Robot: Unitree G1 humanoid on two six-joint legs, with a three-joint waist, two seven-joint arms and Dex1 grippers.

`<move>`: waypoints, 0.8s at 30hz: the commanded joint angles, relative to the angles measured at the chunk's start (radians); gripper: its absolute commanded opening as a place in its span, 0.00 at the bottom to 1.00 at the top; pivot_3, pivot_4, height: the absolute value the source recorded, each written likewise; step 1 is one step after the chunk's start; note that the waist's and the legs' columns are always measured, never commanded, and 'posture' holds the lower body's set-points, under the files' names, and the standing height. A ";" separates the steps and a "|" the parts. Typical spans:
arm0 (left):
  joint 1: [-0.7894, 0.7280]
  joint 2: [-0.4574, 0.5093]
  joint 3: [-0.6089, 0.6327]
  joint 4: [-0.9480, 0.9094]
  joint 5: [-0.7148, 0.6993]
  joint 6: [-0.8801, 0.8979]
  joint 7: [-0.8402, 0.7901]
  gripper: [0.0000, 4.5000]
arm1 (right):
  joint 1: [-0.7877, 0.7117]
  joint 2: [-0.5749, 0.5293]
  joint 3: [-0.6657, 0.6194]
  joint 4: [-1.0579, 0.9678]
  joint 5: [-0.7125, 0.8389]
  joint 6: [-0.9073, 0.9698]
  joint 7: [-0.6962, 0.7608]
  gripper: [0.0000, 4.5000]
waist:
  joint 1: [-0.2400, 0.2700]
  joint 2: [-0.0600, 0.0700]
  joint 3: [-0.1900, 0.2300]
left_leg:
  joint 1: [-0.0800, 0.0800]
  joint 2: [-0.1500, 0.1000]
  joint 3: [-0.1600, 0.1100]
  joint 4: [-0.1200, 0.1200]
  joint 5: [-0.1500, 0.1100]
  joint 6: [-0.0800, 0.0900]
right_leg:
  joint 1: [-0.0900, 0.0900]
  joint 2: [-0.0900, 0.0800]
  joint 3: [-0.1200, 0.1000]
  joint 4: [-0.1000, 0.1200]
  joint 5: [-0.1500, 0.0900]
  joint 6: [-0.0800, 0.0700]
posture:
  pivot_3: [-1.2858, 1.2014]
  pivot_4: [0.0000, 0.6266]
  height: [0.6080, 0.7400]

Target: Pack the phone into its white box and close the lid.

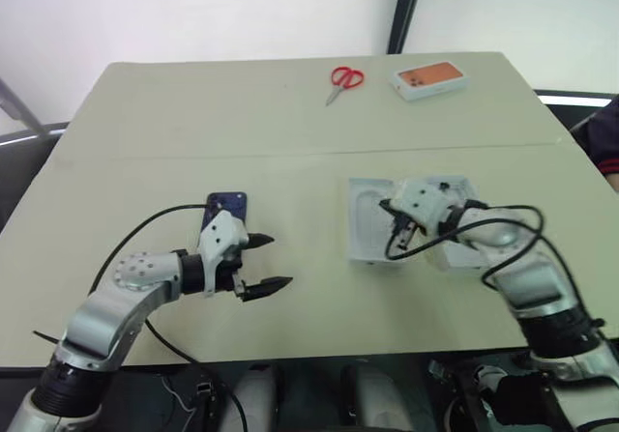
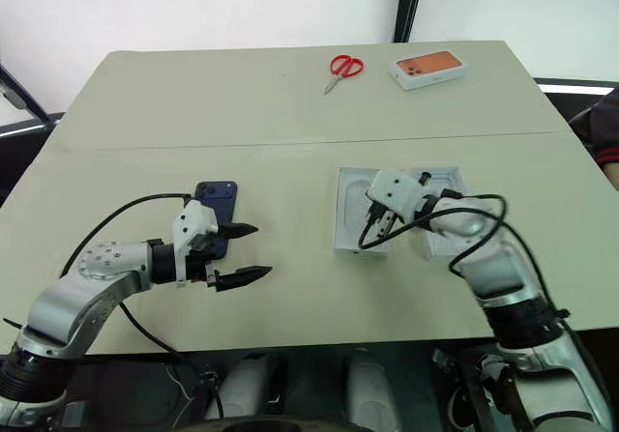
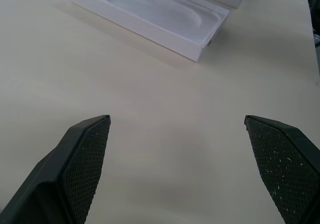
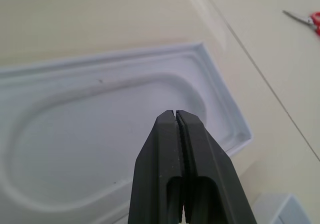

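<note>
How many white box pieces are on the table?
3 at least: the orange-picture box at the far edge near the scissors, the white insert, and another white piece under the right arm, mostly hidden.

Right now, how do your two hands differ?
The left hand is open, fingers spread wide over bare table next to the phone; the right hand is shut, fingers pressed together. The right hangs over the white insert, the left over no box. Both hold nothing.
</note>
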 commanded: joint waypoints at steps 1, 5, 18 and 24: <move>-0.017 0.013 0.024 0.008 -0.002 -0.021 -0.016 1.00 | 0.051 -0.055 -0.035 -0.133 0.138 0.099 0.120 0.20 | 0.001 0.000 0.000 | 0.000 0.000 0.000 0.000 0.000 0.000 | 0.000 0.000 0.000 0.000 0.000 0.000 | 0.52 0.24 1.00; -0.027 0.016 0.027 0.028 0.002 -0.027 -0.025 1.00 | 0.128 -0.093 0.011 -0.222 0.142 0.094 0.136 0.65 | 0.002 0.000 0.000 | 0.000 0.000 0.000 0.000 0.000 0.000 | 0.001 -0.001 0.000 -0.001 0.000 0.000 | 0.52 0.24 1.00; -0.012 0.019 0.031 0.013 0.003 -0.022 -0.016 1.00 | 0.167 -0.116 0.130 -0.166 0.014 -0.052 0.104 0.46 | 0.002 0.000 0.000 | 0.000 0.000 0.000 0.000 0.000 0.000 | 0.000 -0.001 0.000 0.000 0.000 0.000 | 0.52 0.24 1.00; -0.011 0.020 0.033 0.014 0.005 -0.023 -0.014 1.00 | 0.177 -0.128 0.145 -0.147 -0.029 -0.138 0.110 0.01 | 0.002 0.000 0.000 | 0.000 0.000 0.000 0.000 0.000 0.000 | 0.001 -0.001 0.000 0.000 0.000 0.000 | 0.52 0.24 1.00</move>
